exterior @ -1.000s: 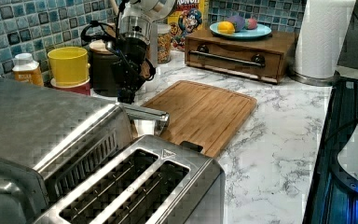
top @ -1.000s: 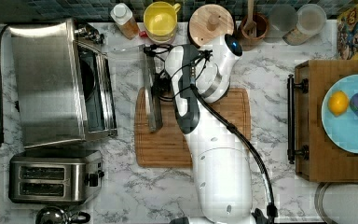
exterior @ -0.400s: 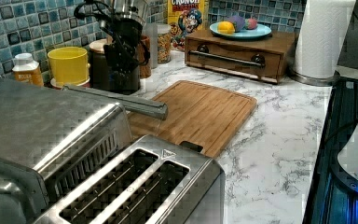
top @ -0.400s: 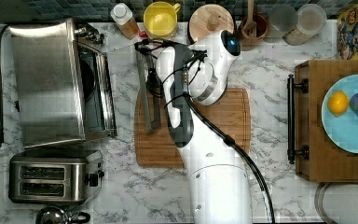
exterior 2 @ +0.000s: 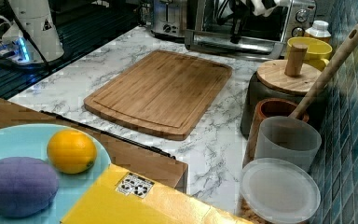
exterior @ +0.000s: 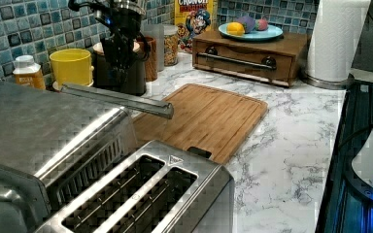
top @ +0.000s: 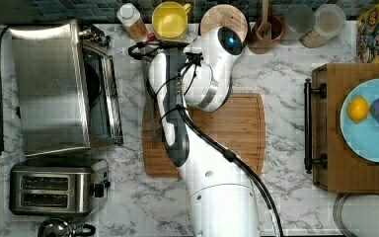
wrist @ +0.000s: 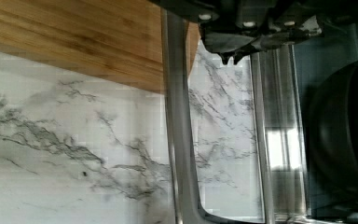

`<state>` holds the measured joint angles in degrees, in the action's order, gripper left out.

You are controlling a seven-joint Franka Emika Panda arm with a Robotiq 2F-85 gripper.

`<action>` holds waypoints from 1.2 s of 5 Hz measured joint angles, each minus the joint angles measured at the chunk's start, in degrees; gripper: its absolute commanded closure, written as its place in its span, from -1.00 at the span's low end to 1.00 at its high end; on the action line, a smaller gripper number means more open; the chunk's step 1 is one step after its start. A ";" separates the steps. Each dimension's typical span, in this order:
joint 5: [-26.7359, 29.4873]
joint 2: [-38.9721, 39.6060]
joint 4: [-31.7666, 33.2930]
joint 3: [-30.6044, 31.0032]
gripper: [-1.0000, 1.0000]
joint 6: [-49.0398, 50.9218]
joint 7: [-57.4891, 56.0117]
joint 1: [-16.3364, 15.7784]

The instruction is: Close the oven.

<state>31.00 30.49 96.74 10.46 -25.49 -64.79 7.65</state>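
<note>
Item: the oven (top: 49, 89), boxy steel countertop unit, standing to the top view's left of my gripper (exterior: 119, 65). Its glass door (wrist: 223, 140) hangs partly lowered toward me, interior dark behind it.

Handling, as I judge it: rigid, hinged along the lower edge, moderately heavy for a door. The glass is fragile and slick, so not a surface I would press. The metal bar handle (top: 149, 103) is stiff and rounded, the proper place to hook or push, and a smooth bar may slip off a fingertip.

Item: my gripper, just beside the handle near its middle, near the yellow cup (exterior: 71, 66). My fingers are all but pressed together; dark tips sit close over the bar in the wrist view.

Item: my arm (top: 217, 197), reaching from the counter's near edge across the cutting board (top: 237, 128), forearm folded back, wrist pointing down.
</note>
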 measured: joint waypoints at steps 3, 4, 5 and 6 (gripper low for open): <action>-4.78 -7.13 3.02 0.71 1.00 -3.94 1.29 -5.33; -10.87 -9.97 3.53 2.64 1.00 -4.84 6.27 -8.03; -13.55 -11.85 3.53 5.37 1.00 -5.18 10.41 -10.74; -18.49 -12.14 3.53 6.20 1.00 -7.86 14.10 -15.72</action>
